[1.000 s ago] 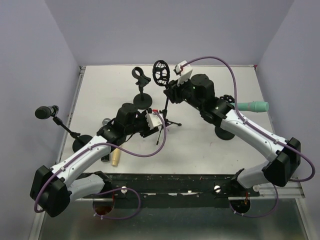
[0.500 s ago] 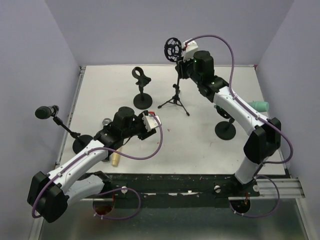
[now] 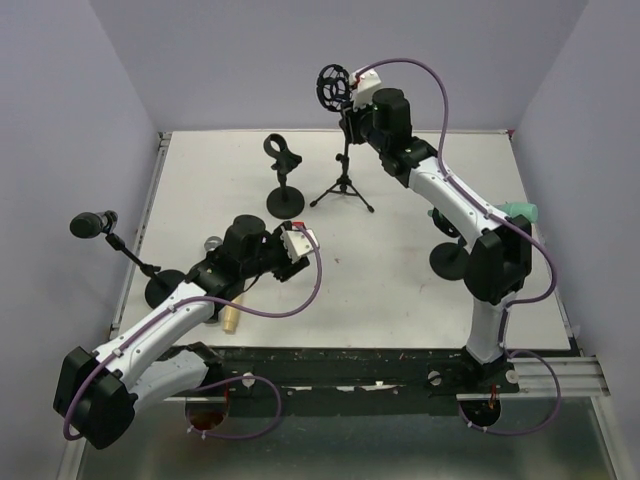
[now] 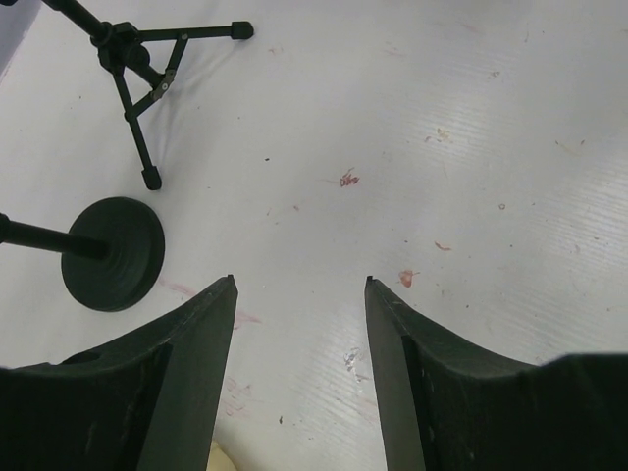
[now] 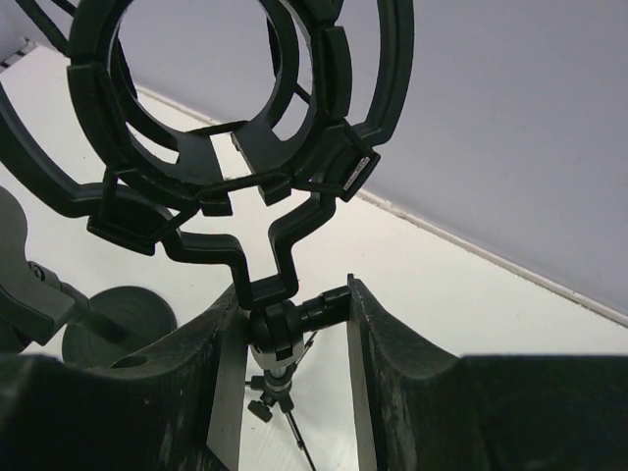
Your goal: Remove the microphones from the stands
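Right tool (image 5: 292, 287) clamped on black tripod stand (image 5: 277, 336) joint, under ring-shaped cage mount (image 5: 273, 240) — left tool (image 4: 299, 285) apart, over scuffed white worktop (image 4: 471, 147).

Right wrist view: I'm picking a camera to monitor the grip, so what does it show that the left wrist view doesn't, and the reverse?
Only the right wrist view: the empty shock mount and the right pincer shut on the tripod stand at the joint under it. Only the left wrist view: the left pincer, open above reddish stains. Both: the tripod stand's legs, the round-base stand and the white table.
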{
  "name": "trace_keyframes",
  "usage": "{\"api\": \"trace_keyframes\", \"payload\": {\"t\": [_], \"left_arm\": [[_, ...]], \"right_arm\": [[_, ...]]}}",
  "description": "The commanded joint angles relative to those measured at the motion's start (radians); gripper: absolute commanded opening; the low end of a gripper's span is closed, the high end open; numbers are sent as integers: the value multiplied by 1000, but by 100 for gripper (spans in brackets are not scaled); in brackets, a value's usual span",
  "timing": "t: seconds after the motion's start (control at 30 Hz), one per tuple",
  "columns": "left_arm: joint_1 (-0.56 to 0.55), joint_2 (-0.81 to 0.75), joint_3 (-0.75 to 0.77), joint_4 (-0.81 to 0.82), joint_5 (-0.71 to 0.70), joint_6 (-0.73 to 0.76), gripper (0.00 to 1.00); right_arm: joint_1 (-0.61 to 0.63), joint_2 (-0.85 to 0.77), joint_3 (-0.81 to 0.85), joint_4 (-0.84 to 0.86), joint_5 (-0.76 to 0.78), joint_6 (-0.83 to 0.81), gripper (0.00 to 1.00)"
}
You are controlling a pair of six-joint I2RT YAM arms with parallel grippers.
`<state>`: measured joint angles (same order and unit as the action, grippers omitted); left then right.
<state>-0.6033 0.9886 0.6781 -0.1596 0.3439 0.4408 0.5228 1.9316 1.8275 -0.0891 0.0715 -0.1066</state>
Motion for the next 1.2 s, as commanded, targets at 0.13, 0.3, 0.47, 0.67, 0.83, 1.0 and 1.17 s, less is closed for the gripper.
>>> {"api": "trace_keyframes", "payload": {"t": [0.13, 0.3, 0.47, 0.67, 0.83, 1.0, 1.17], "left_arm": [[10, -25, 0, -27, -8, -40, 71], [14, -24, 11, -38, -2, -51, 77], [19, -2, 64, -81, 17, -66, 89], [20, -128, 310, -299, -137, 21, 94], [25, -269, 438, -351, -325, 26, 98], [163, -314, 555, -393, -532, 79, 98], [310, -404, 554, -420, -588, 95, 98]], "right_arm": [[6, -63, 0, -9, -55, 8, 73], [6, -264, -208, -87, -130, 47, 99], [6, -497, -497, -92, -280, 61, 100], [6, -618, -625, -123, -387, 59, 100], [6, -605, -642, -94, -404, 85, 100], [6, -537, -587, -54, -490, 160, 100], [6, -467, -536, -21, -532, 229, 100]]}}
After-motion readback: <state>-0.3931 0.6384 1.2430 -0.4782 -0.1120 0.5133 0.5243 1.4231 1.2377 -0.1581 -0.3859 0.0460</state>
